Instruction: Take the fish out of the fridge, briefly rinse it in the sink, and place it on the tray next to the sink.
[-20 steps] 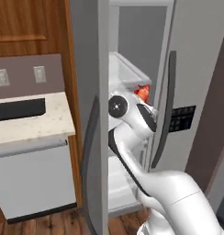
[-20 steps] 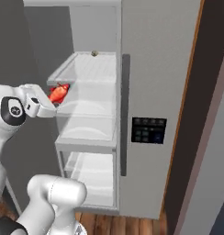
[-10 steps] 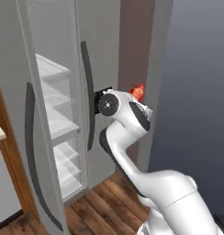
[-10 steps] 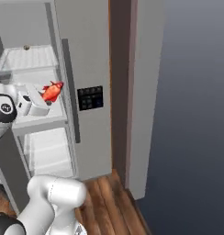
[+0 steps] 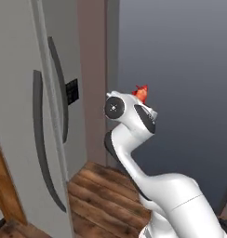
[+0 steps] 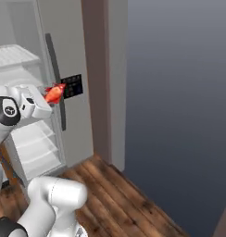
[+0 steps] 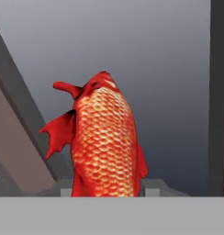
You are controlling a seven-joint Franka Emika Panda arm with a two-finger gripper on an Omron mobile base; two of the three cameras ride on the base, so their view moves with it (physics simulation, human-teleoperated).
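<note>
Red-orange fish (image 7: 104, 137) in fingers (image 6: 49, 99), beside open grey fridge (image 6: 68, 55).

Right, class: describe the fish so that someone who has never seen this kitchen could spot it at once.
Find the tall grey fridge with long dark handles, one door open on white shelves. In front of it the white arm's gripper is shut on the fish. It is small, scaly and bright red-orange with spiky fins, the only vivid colour among grey and white.
</note>
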